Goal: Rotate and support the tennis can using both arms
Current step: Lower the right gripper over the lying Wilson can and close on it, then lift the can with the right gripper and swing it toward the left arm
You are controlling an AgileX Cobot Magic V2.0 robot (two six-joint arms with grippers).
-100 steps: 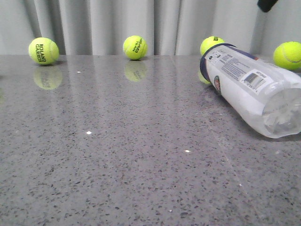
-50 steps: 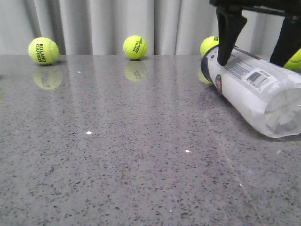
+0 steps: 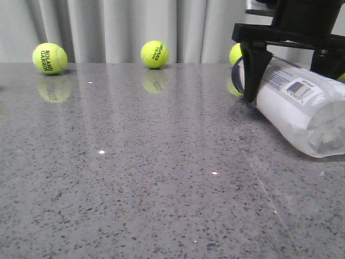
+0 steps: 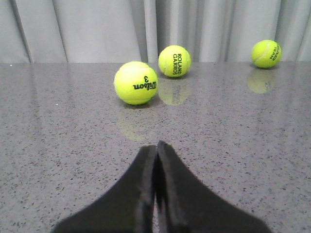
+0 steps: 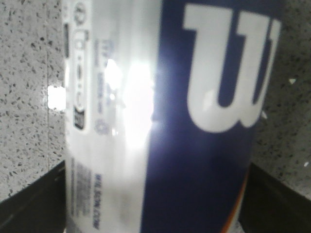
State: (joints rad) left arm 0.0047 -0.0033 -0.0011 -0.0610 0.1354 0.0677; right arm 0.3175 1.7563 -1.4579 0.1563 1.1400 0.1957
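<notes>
Front view, left to right. A fuzzy yellow-green ball (image 3: 49,58) printed "ROLAND GARROS" rests at the far left of the polished grey speckled tabletop (image 3: 135,178), against the pleated grey curtain (image 3: 124,27). A second ball (image 3: 154,54), printed "Wilson", sits near the centre of the far edge. A third ball (image 3: 236,53) is partly hidden behind the right gripper (image 3: 294,67).

The tennis can (image 3: 302,110), a clear plastic tube with a white label, navy rim and barcode, lies on its side at the right of the tabletop, clear base toward the camera. The right gripper straddles it near the navy rim, jaws apart on either side. The right wrist view shows the can's (image 5: 160,116) navy panel with a large white "W" between the two black fingers (image 5: 29,199); contact cannot be confirmed.

In the left wrist view, the left gripper (image 4: 156,150) has its jaws together, holding nothing. Beyond it lies a ball (image 4: 136,82) marked "Wilson 3".
</notes>
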